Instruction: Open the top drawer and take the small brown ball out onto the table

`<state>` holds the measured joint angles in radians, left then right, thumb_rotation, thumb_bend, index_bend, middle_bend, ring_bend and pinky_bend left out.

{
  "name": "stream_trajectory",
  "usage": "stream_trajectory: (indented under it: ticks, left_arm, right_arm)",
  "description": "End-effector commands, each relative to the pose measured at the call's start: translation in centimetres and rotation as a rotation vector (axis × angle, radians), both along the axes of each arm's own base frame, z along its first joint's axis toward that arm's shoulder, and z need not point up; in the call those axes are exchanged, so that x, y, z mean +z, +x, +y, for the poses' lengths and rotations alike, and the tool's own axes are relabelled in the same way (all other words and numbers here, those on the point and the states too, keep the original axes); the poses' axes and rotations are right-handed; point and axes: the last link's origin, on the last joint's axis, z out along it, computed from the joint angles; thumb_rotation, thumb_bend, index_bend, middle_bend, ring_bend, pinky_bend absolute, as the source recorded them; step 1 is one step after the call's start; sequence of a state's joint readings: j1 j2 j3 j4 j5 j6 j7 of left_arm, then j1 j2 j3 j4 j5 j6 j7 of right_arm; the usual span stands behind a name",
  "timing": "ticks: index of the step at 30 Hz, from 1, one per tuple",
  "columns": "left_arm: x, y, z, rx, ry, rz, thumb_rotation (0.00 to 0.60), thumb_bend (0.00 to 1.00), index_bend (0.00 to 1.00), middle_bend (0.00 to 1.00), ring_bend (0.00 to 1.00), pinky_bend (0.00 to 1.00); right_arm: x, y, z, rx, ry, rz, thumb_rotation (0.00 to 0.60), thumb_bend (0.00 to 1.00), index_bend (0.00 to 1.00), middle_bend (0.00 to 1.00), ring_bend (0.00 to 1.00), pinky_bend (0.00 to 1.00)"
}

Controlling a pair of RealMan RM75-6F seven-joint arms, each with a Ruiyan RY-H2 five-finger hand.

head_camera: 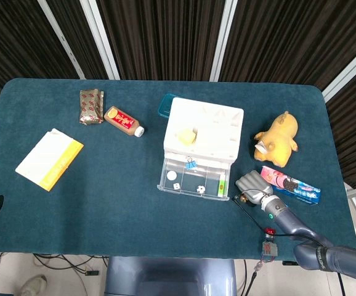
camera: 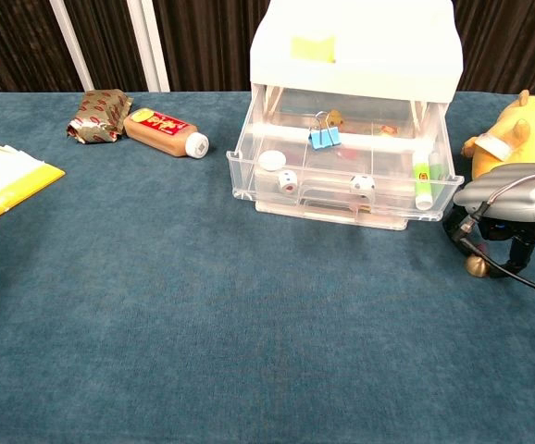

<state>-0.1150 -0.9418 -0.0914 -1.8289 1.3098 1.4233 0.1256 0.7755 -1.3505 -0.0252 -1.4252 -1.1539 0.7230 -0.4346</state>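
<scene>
Right hand (camera: 513, 205) hovers low beside the open clear plastic drawer (camera: 346, 190), fingers pointing down around the small brown ball (camera: 477, 265), which sits at the teal tablecloth (camera: 203, 324); whether it grips is unclear.

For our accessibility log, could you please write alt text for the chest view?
The right hand is around the small brown ball on the blue table, right of the open clear drawer. A yellow plush toy sits behind the hand.
</scene>
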Motion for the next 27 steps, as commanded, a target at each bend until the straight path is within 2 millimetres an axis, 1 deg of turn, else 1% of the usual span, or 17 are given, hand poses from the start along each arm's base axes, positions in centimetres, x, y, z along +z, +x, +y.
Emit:
stream_trajectory:
  ticks: [1,3,5,8,11,14,16,17,19,20,22,23,24,25,27]
  left_arm:
    - [0.0,0.0,0.0,0.000,0.001,0.000,0.600,0.38,0.09,0.00,0.00,0.00]
    - [0.0,0.0,0.0,0.001,-0.001,0.001,0.600,0.38,0.09,0.00,0.00,0.00]
    - [-0.1,0.0,0.0,0.001,-0.004,0.002,0.600,0.38,0.09,0.00,0.00,0.00]
    - [-0.2,0.0,0.0,0.000,-0.007,0.005,0.600,0.38,0.09,0.00,0.00,0.00]
    - [-0.2,0.0,0.0,-0.002,-0.007,0.007,0.600,0.38,0.09,0.00,0.00,0.00]
    - [-0.1,0.0,0.0,-0.004,-0.004,0.007,0.600,0.38,0.09,0.00,0.00,0.00]
    - [-0.1,0.0,0.0,-0.006,-0.004,0.008,0.600,0.38,0.09,0.00,0.00,0.00]
    - [-0.1,0.0,0.0,-0.007,-0.004,0.008,0.600,0.38,0.09,0.00,0.00,0.00]
    - [-0.2,0.1,0.0,-0.009,-0.008,0.009,0.600,0.38,0.09,0.00,0.00,0.00]
    - [-0.2,0.1,0.0,-0.010,-0.009,0.010,0.600,0.38,0.09,0.00,0.00,0.00]
    - [-0.2,0.2,0.0,-0.013,-0.007,0.010,0.600,0.38,0.09,0.00,0.00,0.00]
    - [-0.2,0.2,0.0,-0.014,-0.005,0.010,0.600,0.38,0.09,0.00,0.00,0.00]
    - [-0.2,0.3,0.0,-0.014,-0.003,0.009,0.600,0.38,0.09,0.00,0.00,0.00]
    - [-0.1,0.3,0.0,-0.015,-0.001,0.008,0.600,0.38,0.09,0.00,0.00,0.00]
    - [-0.1,0.4,0.0,-0.016,0.000,0.009,0.600,0.38,0.09,0.00,0.00,0.00]
  right_arm:
    - [0.4,0.1,0.0,-0.011,-0.002,0.004,0.600,0.26,0.35,1.00,1.00,1.00]
    - [0.7,0.1,0.0,-0.020,-0.003,0.006,0.600,0.25,0.30,1.00,1.00,1.00]
    - [1.1,0.1,0.1,-0.038,0.002,0.007,0.600,0.24,0.27,1.00,1.00,1.00]
    - [1.9,0.2,0.1,-0.047,-0.008,0.016,0.600,0.24,0.26,1.00,1.00,1.00]
    - [3.3,0.2,0.2,-0.044,-0.039,0.018,0.600,0.24,0.26,1.00,1.00,1.00]
    - [5.6,-0.3,0.6,-0.084,-0.072,0.020,0.600,0.24,0.26,0.99,1.00,1.00]
    - [8.0,-1.0,0.8,-0.147,-0.100,0.029,0.600,0.24,0.26,0.97,0.99,1.00]
    - [8.9,-1.1,0.9,-0.168,-0.110,0.030,0.600,0.24,0.25,0.96,0.99,1.00]
    - [11.6,-1.2,1.2,-0.222,-0.166,0.002,0.600,0.24,0.24,0.93,0.95,0.99]
    - [12.8,-1.2,1.2,-0.236,-0.205,-0.021,0.600,0.24,0.23,0.88,0.91,0.96]
    - [15.6,-1.3,1.7,-0.252,-0.310,-0.080,0.600,0.24,0.22,0.79,0.84,0.89]
    - [17.0,-1.5,2.1,-0.256,-0.368,-0.109,0.600,0.24,0.22,0.71,0.79,0.81]
    - [18.0,-1.8,2.6,-0.255,-0.411,-0.134,0.600,0.24,0.21,0.66,0.76,0.76]
    - [18.8,-2.1,3.1,-0.253,-0.448,-0.154,0.600,0.24,0.20,0.58,0.71,0.69]
    - [20.1,-2.9,4.5,-0.255,-0.518,-0.188,0.600,0.23,0.18,0.43,0.59,0.58]
